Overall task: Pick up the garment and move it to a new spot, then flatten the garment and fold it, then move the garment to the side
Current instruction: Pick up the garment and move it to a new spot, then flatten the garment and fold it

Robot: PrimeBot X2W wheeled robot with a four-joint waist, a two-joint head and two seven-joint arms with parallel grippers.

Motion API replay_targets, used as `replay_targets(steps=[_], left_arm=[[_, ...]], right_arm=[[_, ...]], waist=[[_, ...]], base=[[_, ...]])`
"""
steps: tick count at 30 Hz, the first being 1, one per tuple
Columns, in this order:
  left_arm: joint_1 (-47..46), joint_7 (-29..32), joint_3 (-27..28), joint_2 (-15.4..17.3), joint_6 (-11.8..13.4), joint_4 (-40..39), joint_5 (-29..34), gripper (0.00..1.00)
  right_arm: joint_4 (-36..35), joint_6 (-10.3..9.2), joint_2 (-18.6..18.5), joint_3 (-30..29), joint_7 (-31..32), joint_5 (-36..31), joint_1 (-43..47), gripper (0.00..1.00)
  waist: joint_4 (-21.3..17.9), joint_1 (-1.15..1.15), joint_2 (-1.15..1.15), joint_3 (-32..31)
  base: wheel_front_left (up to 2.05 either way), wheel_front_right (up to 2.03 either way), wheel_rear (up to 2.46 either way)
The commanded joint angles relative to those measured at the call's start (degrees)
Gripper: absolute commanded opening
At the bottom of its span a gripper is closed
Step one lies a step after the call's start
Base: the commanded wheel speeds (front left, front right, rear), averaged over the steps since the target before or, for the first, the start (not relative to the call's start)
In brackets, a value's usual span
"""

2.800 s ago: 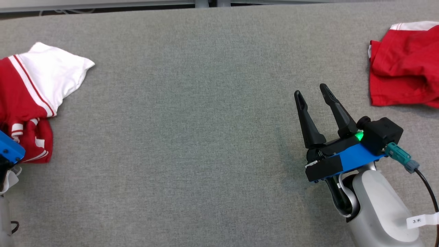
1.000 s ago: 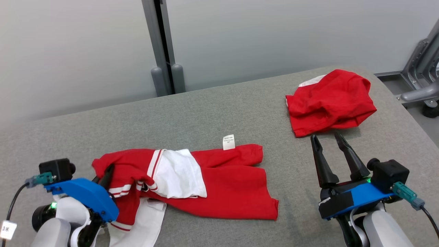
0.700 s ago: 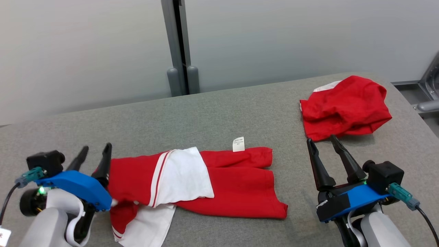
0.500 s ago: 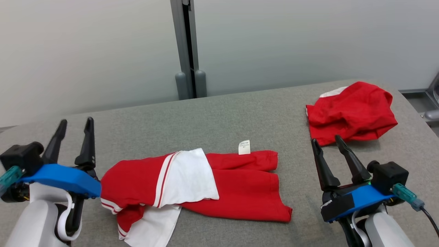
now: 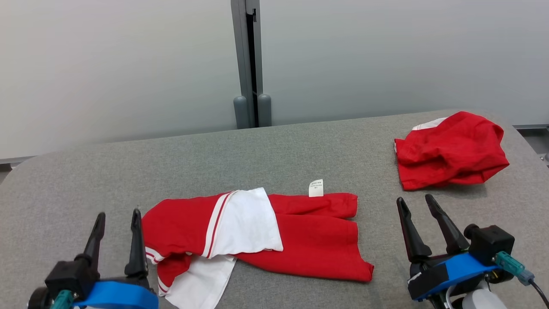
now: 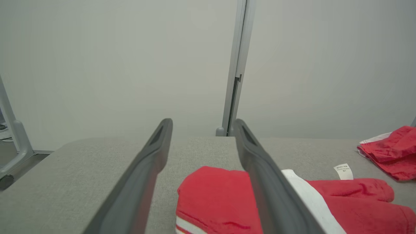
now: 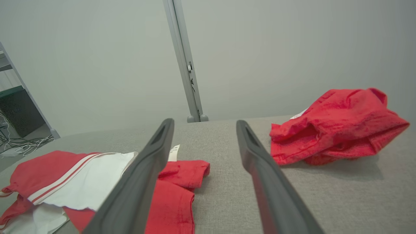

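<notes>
A red and white garment [image 5: 261, 231] lies crumpled across the middle of the grey table [image 5: 279, 154], with a small white label at its far edge. It shows too in the left wrist view [image 6: 211, 198] and the right wrist view [image 7: 78, 185]. My left gripper [image 5: 118, 219] stands open just left of the garment's left end, holding nothing. My right gripper [image 5: 415, 201] is open to the right of the garment, apart from it. Both pairs of fingers point away from me toward the wall.
A second red garment [image 5: 450, 150] lies bunched at the table's far right, also in the right wrist view [image 7: 334, 126]. A grey post [image 5: 251, 64] stands against the pale wall behind the table. A metal frame [image 6: 13, 136] stands off the table's left end.
The head camera tilted up and the view shifted. My left gripper let go of the garment's left end, opened and drew back to the left. The garment now lies spread on the table.
</notes>
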Motion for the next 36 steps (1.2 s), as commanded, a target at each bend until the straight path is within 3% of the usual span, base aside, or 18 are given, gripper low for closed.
replay_targets(steps=[1,26,29,36], left_arm=[[1.5,-0.4,0.3,-0.9,0.3,0.8,0.5,1.00],[-0.6,-0.4,3.5,-4.9,-5.3,4.6,5.3,1.00],[-0.9,-0.4,3.0,-5.4,-5.9,5.0,5.8,1.00],[-1.9,-0.4,2.3,-5.9,-6.7,6.2,6.1,1.00]], right_arm=[[0.4,0.01,-0.1,-0.1,-0.3,0.5,1.3,1.00],[2.7,0.01,-0.5,0.9,-0.1,0.9,-1.1,1.00],[5.8,0.01,-1.1,2.0,3.0,2.3,-3.9,1.00],[17.9,0.01,-2.6,3.1,18.0,6.2,-13.4,1.00]], waist=[[0.1,0.00,0.00,0.1],[0.7,0.00,0.00,0.6],[1.7,0.00,0.00,1.1],[5.5,0.00,0.00,2.8]], base=[[0.00,0.00,0.00],[0.00,0.00,0.00],[0.00,0.00,0.00],[0.00,0.00,0.00]])
